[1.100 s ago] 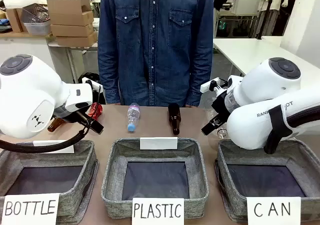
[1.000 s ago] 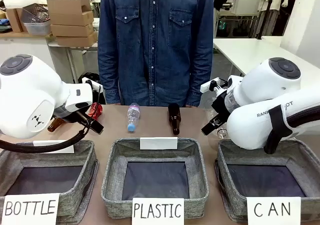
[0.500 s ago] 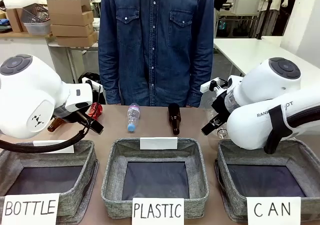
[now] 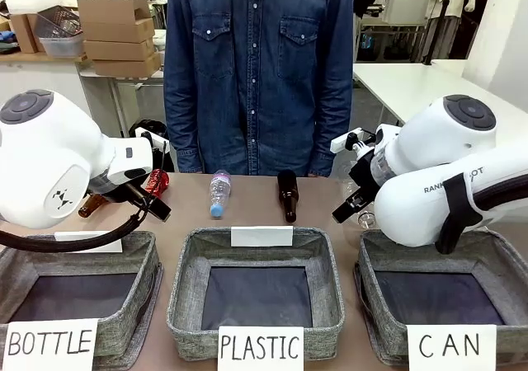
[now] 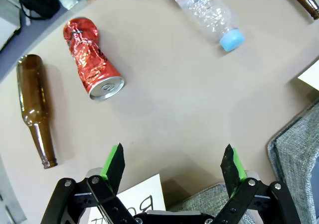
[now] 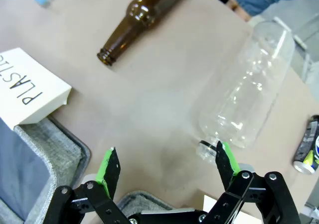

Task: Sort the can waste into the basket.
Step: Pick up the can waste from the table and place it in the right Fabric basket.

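A crushed red can [image 5: 92, 59] lies on its side on the tan table, ahead and to the left of my open left gripper [image 5: 174, 167], which holds nothing. From the front the red can [image 4: 157, 181] peeks out just behind the left gripper [image 4: 161, 210]. The dark can with blue-white markings [image 6: 308, 147] lies at the right edge of the right wrist view, well off to the side of my open, empty right gripper [image 6: 167, 167]. The grey basket [image 4: 495, 251] with its "CAN" sign [image 4: 450, 346] stands at the front right, below the right gripper [image 4: 346, 208].
A clear plastic bottle [image 6: 246, 94] lies just ahead of the right fingers, and a brown bottle [image 6: 144, 20] beyond it. A blue-capped bottle [image 5: 209, 12] and another brown bottle [image 5: 36, 109] flank the red can. Baskets signed "PLASTIC" [image 4: 260, 348] and "BOTTLE" [image 4: 49, 346] stand beside. A person stands across the table.
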`<state>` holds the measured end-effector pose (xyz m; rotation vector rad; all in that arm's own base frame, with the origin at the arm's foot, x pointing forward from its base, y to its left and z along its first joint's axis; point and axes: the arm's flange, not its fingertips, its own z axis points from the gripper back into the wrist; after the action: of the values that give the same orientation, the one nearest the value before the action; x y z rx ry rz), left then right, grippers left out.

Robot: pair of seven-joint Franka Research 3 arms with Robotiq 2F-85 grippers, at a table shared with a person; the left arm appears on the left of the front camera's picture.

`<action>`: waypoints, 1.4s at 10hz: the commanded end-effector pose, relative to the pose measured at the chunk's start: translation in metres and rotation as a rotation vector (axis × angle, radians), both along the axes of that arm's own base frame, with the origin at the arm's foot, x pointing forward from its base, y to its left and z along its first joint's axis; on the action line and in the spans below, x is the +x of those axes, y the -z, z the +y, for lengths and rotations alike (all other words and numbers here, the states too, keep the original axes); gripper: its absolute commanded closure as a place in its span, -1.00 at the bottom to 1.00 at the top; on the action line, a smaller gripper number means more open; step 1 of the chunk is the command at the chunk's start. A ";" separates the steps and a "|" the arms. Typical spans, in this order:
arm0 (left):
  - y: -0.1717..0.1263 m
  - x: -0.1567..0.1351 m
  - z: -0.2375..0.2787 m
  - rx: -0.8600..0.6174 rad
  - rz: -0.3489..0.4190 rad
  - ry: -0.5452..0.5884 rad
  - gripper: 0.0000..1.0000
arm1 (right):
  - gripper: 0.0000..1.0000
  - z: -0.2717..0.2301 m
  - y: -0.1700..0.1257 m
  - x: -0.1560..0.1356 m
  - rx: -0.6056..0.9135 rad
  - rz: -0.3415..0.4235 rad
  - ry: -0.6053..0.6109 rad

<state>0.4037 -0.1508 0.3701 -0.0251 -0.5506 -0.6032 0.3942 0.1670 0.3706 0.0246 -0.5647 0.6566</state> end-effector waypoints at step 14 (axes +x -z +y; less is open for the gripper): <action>-0.185 0.126 -0.071 0.596 0.394 -0.503 -1.00 | -1.00 -0.150 -0.146 -0.083 0.914 0.483 0.216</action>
<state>0.4901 -0.1787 0.5366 0.4407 -0.2286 -0.4667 0.3081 0.0452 0.5234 0.7005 -0.4401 0.4042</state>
